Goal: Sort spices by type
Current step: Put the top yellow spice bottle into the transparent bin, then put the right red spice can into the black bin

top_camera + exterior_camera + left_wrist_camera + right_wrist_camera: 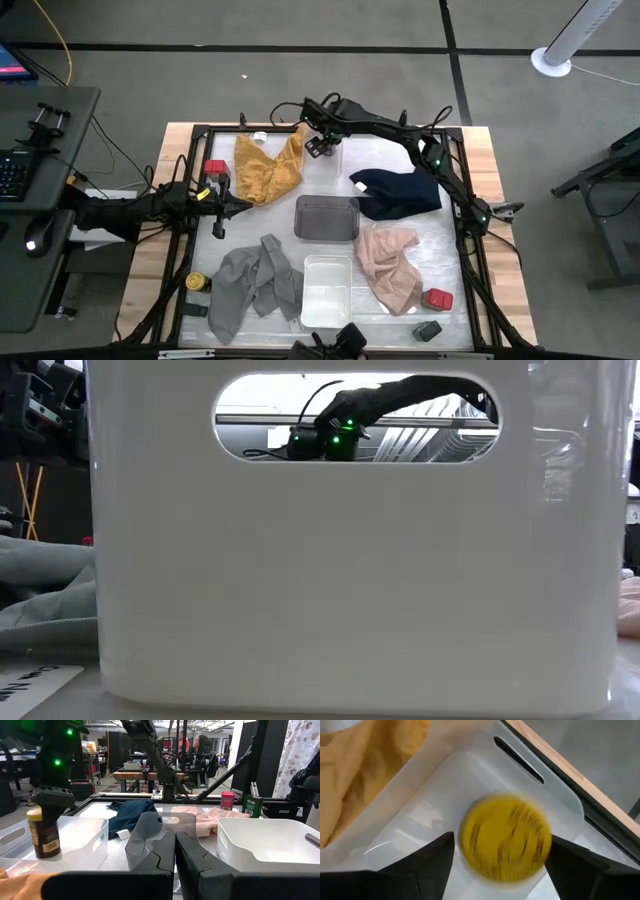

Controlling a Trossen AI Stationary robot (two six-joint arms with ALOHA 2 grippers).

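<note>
My right gripper (318, 147) hangs open over the clear tray (327, 160) at the table's far edge. One yellow-lidded dark jar (505, 837) stands in that tray just below and between its fingers; its lid looks blurred. The left wrist view shows the jar (42, 834) under the fingertips. My left gripper (175, 855) is shut and empty at the table's left, beside a red tin (215, 168). A second yellow-lidded jar (196, 283) stands at the near left. Another red tin (437, 298) and a black tin (428, 330) sit at the near right. The other black tin is beside the second jar.
A yellow cloth (268, 165) lies beside the far tray, with a navy cloth (395, 193) to its right. A grey tray (326, 218) is mid-table and a white tray (327, 290) is at the near edge. A grey cloth (250, 285) and a pink cloth (390, 265) flank the white tray, whose wall (340, 580) fills the low view.
</note>
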